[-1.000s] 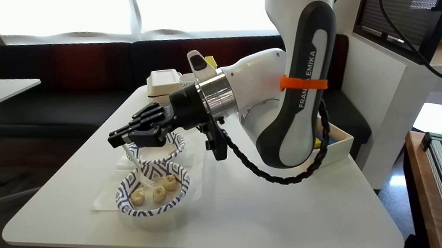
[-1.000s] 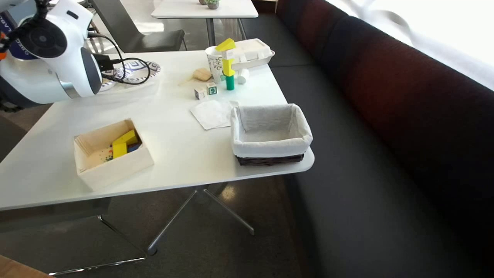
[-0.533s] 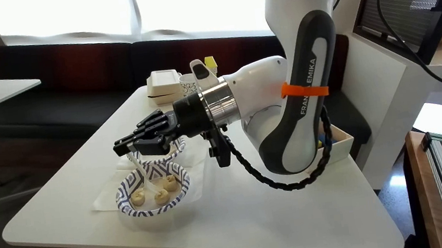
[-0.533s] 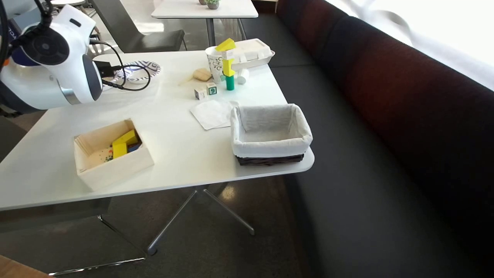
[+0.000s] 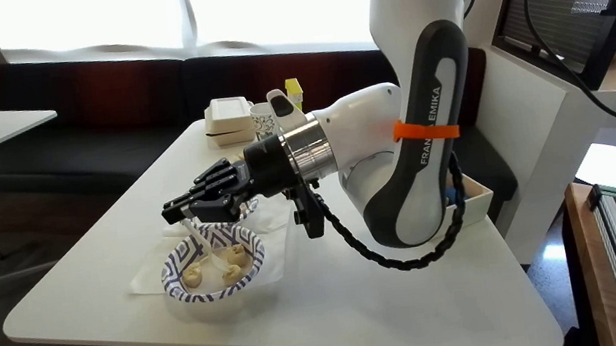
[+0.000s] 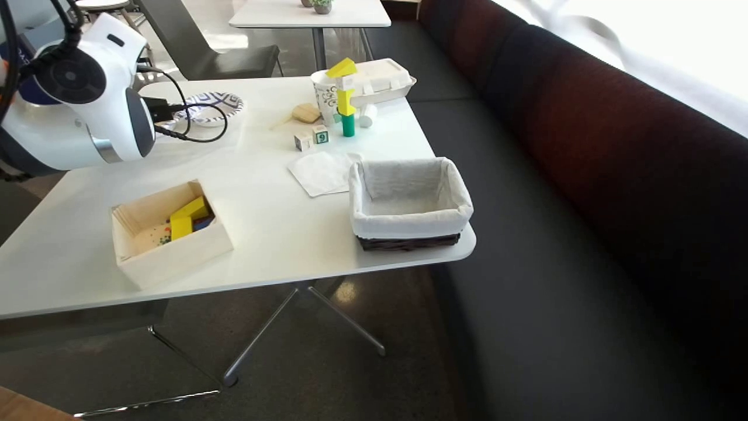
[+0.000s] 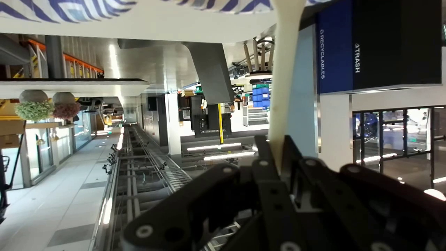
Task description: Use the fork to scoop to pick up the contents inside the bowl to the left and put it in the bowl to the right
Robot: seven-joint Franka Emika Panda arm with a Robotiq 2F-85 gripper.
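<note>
Dumpling-like lumps point(image 5: 192, 276), three of them, low and left of centre in an exterior view, sitting in the nearer patterned bowl point(image 5: 206, 297), and you're right in among them! Your fork point(image 7: 284, 73) slants down into it, head beside the right-hand pair; whether it touches or pierces one, you can't tell. Looks like the scoop itself, nothing lifted out yet, and here's the danger: push sideways and a round lump could roll off the tip, or the bowl, likely light, could skate on the white paper point(image 5: 147, 278) beneath. Above it, along the bottom of the wrist view, your claw point(image 7: 277, 148) is pinched tight, only the fork handle's thickness between its jaws. So slim a grip may let the fork twist under load, and a half-caught lump would likely drop. Beyond, partly masked by your claw, waits the second bowl point(image 5: 252, 208), your probable target; cross too low and you could snag its rim. Farther back, upper middle in both exterior views, stand the carton point(image 5: 229, 115) and cup point(image 5: 263, 121).
</note>
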